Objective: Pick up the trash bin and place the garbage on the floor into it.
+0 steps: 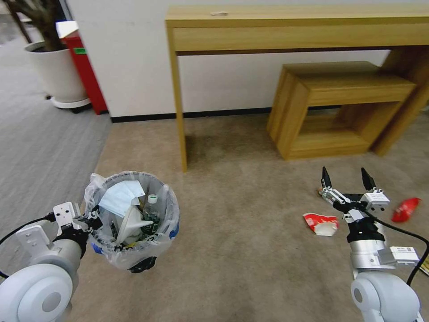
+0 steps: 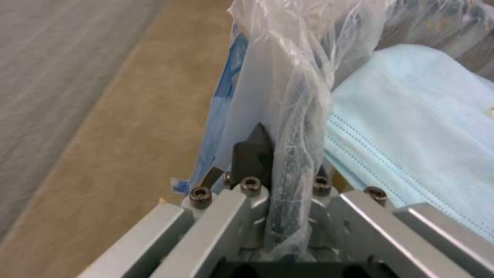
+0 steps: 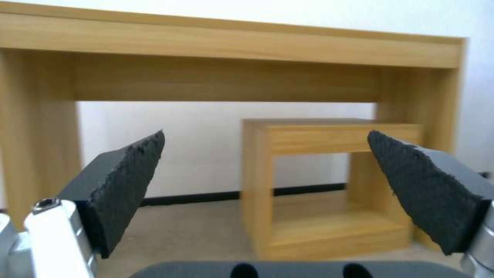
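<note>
Clamped on the trash bin rim, left gripper holds it aloft; right gripper, jaws spread, hovers nearest the red-and-white crushed cup.

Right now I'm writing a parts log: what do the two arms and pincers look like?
Both arms are white-grey with rounded joints and silver wrist housings, each trailing a black cable. The right pincer has two pointed black fingers with rough pads on a silver linkage. The left pincer has black tips and silver bolted plates.
</note>
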You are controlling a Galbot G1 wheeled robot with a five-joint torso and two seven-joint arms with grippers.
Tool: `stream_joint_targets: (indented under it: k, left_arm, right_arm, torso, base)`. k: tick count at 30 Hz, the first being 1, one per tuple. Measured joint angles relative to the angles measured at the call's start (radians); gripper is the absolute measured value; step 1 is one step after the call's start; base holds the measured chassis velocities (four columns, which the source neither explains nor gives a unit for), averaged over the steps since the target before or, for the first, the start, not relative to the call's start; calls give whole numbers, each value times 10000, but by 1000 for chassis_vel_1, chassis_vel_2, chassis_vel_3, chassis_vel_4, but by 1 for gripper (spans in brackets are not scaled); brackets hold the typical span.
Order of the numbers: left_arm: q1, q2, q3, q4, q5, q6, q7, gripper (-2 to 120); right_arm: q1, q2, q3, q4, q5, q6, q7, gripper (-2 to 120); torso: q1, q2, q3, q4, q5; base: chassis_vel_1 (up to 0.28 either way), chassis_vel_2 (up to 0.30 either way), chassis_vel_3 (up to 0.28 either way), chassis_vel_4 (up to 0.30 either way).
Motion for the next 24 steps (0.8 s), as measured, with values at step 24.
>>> stream_joint_targets:
  k: [24]
  left_arm:
    - [-32, 124, -15, -2, -145, -40, 120, 1]
  right_arm:
    - [-33, -1, 44, 56, 46, -205, -20, 100]
  torso:
    - [1, 0, -1, -1, 0]
  base:
    - [-127, -128, -121, -126]
